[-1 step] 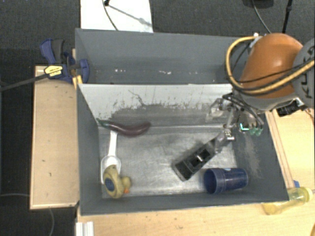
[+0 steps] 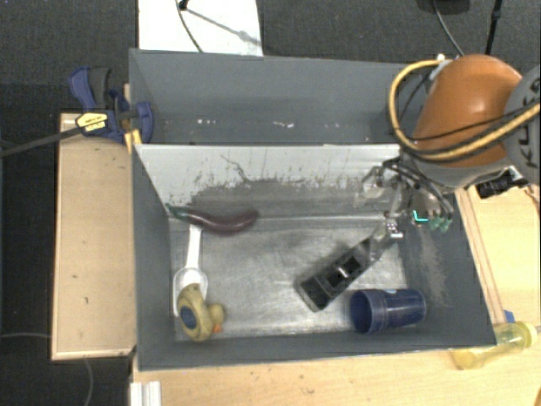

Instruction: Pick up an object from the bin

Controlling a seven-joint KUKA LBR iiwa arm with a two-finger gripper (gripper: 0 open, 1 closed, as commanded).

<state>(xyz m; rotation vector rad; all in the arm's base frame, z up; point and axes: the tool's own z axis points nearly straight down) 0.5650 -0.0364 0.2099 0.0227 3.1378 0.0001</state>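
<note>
Well, the pincer [image 2: 390, 232] hangs low by the bin's [image 2: 254, 100] right wall, about halfway between the far wall and the near one. From where I stand I cannot tell whether it is apart or together; the metal parts there run into one another. Its lower tip comes down just at the upper right end of a black block [image 2: 334, 279]. Whether the two touch I cannot say, and nothing shows as gripped.

The block lies flat on the floor in the right half of the bin, slanted, with its other end pointing toward the near wall. Just beside that lower end, in the near right corner, a blue cup [image 2: 387, 309] lies on its side with its mouth turned left.

Above the pincer sits the arm's orange cover [image 2: 465, 100], with yellow cables [image 2: 396, 100] looped round it.

Well apart, along the foot of the far wall on the left, rests a purple aubergine [image 2: 216, 220]. In the near left corner lies a white spoon [image 2: 193, 260] with a yellowish toy duck at its lower end.
</note>
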